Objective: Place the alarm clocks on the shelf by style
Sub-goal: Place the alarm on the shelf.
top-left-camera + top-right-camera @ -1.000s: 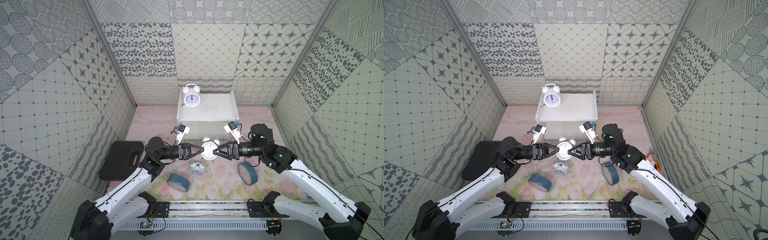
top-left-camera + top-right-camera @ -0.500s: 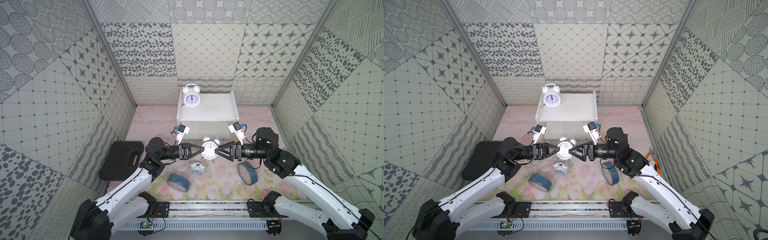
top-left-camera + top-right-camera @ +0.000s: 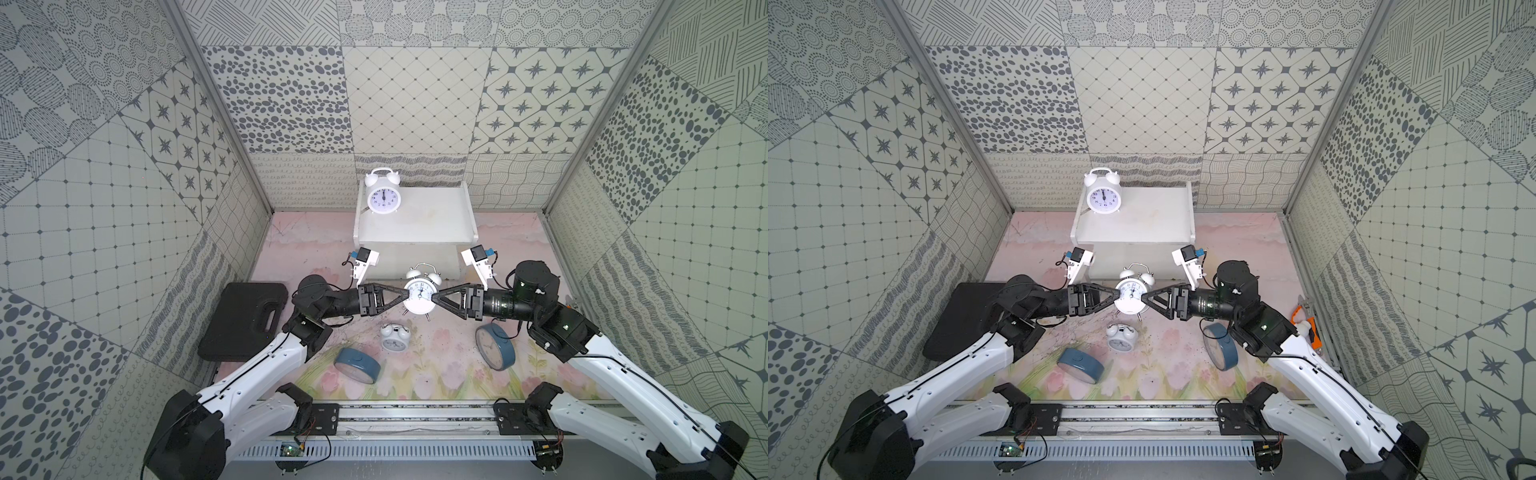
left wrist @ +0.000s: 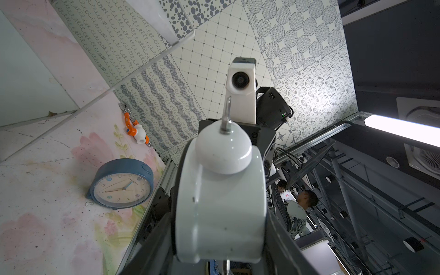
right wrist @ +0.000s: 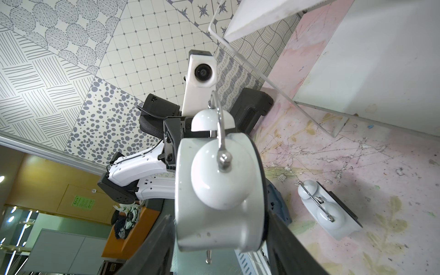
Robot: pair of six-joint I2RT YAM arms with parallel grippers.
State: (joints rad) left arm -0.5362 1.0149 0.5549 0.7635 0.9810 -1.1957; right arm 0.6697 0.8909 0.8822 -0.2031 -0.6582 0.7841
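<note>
Right arm (image 3: pixel 536 286) shifted outward — clock (image 3: pixel 420 303) unmoved, left pincer (image 3: pixel 408 295) clamped

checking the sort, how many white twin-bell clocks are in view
3: a standing clock on the shelf top, a raised clock between the left end effector and right end effector, a standing clock on the mat. None seems hidden.

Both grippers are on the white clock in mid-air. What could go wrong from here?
The held clock hangs between the left gripper and the right gripper. If one releases before the other pinches firmly, it could fall near or onto the small white clock standing close by. The shelf stands close behind, so lifting toward its top board might clip the front edge.
</note>
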